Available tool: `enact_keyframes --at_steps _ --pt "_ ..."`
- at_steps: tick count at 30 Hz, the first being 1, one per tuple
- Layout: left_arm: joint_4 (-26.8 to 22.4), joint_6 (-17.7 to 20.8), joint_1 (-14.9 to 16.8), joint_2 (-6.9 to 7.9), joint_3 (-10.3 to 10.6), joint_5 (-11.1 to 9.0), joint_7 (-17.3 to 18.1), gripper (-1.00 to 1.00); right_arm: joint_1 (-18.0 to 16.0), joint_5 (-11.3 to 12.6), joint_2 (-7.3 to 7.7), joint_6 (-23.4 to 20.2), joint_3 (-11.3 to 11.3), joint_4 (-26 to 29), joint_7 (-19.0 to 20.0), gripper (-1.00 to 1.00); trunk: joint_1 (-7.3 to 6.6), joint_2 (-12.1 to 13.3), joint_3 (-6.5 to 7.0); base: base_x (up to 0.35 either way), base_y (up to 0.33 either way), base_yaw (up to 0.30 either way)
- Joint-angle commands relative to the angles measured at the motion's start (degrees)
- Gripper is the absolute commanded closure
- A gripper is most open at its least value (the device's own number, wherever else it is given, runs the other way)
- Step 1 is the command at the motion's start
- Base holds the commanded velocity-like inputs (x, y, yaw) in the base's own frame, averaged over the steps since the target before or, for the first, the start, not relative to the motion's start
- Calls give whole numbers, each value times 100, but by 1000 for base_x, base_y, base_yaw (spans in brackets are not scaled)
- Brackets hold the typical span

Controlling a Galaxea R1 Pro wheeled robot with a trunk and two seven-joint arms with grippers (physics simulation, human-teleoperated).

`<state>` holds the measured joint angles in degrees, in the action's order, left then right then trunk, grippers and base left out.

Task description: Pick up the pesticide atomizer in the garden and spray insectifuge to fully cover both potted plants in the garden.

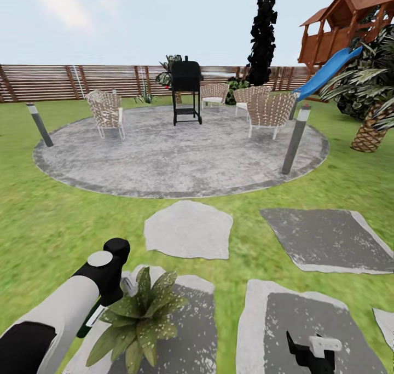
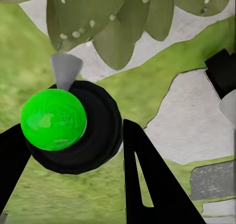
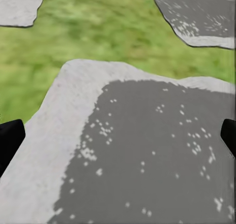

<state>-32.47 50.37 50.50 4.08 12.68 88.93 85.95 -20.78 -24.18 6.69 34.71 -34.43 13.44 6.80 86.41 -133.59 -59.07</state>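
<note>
The left gripper (image 2: 73, 155), clenched on the pesticide atomizer (image 2: 64, 123), aims its nozzle rightward at the adjacent, speck-dotted potted plant (image 1: 139, 316); right gripper (image 3: 118, 138) spread, idle.

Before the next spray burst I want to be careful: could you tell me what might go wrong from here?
1. The pesticide atomizer sits between the left tool's fingers with its nozzle very near the potted plant; pushing closer could knock the leaves.
2. Insectifuge specks dot all the visible leaves, but coverage may still end patchy.
3. The right tool hangs open well above a stepping stone and could scrape it only if lowered.
</note>
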Motion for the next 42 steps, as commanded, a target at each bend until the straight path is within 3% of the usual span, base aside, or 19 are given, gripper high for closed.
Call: enact_keyframes --at_steps 1,16,19,23,28,31,33,35,37,39,42 --pt "-6 60 4 5 33 31 61 100 -5 1 -4 19 -50 -2 58 -100 -1 -2 -5 7 -96 146" --pt "74 18 -5 66 37 22 92 100 -5 1 -10 19 -47 -1 58 -100 -1 -2 -5 0 -5 271" --pt "55 16 -5 140 -84 5 67 100 -5 1 -10 19 -48 -3 58 -100 -1 -2 -5 0 0 278" --pt "6 10 -5 251 -470 6 36 100 -5 1 -10 19 -46 -3 58 -100 -1 -2 -5 0 0 251" --pt "49 10 -34 417 -643 -66 -16 100 -5 1 -10 19 -46 -1 58 -100 -1 -2 -5 0 0 119" --pt "49 8 -164 418 -873 -377 -413 100 -5 1 -10 19 -46 0 58 -100 -1 -2 -5 0 0 15" --pt "112 8 -306 373 -945 -835 -1111 100 -5 1 -3 19 -51 0 58 -100 -1 -2 -5 0 0 2" --pt "187 -18 -438 364 -957 -1420 -1511 100 -5 1 -2 19 -52 0 58 -100 -1 -2 -5 0 0 0" --pt "231 -51 -574 397 -959 -1821 -1896 100 -5 1 -1 19 -51 0 58 -100 -1 -2 -5 0 0 0" --pt "246 -65 -738 429 -960 -1953 -2209 100 -5 1 -8 19 -47 0 58 -100 -1 -2 -5 0 0 0" --pt "253 -71 -853 435 -960 -1989 -2289 100 -5 1 -10 19 -46 0 58 -100 -1 -2 -5 0 0 0"
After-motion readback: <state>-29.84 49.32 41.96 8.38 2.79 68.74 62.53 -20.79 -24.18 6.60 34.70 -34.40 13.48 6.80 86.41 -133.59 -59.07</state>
